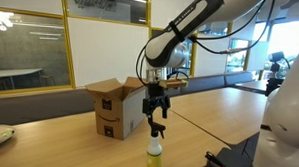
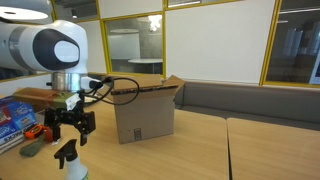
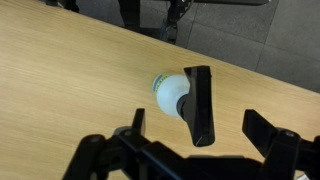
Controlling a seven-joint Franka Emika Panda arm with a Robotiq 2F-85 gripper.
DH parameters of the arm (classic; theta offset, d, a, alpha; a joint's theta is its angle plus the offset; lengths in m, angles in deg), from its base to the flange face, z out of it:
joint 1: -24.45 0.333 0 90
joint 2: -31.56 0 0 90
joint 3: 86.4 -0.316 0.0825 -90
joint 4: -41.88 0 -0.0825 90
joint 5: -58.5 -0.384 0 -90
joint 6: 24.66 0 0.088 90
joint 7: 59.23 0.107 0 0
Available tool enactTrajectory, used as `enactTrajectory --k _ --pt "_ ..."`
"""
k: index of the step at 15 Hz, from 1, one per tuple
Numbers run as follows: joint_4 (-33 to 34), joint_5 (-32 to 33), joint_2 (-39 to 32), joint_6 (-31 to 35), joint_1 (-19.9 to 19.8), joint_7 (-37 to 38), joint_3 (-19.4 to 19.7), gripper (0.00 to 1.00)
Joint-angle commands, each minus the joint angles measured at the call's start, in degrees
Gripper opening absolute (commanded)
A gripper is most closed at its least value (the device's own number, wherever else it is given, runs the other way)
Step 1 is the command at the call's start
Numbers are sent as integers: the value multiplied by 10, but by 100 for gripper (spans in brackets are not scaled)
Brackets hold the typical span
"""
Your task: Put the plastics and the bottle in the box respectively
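The bottle [image 1: 154, 152] stands upright on the wooden table, yellow-green with a black trigger top. It also shows at the lower left of an exterior view as bottle [image 2: 74, 168]. My gripper [image 1: 155, 124] hangs open just above it, apart from it, seen too as gripper [image 2: 71, 135]. In the wrist view I look straight down on the bottle [image 3: 168, 90], and its black trigger reaches in between the spread fingers of my gripper [image 3: 200, 125]. The brown box [image 1: 117, 107] stands behind with its flaps up, also seen as box [image 2: 145, 118]. The plastics are out of view.
A blue packet [image 2: 10, 112] and a red tool [image 2: 40, 130] lie at the table's left edge. A pale dish [image 1: 0, 135] sits at the near left. Black gear [image 1: 227, 161] lies at the table's front right. A grey bench [image 2: 250, 100] runs behind the table.
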Motion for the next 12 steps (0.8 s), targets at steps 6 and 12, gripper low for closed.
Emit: enactTrajectory --k 6,12 --pt "-31 -14 -10 74 25 -15 -16 100" --pt "-45 -15 -29 134 28 -14 -18 100"
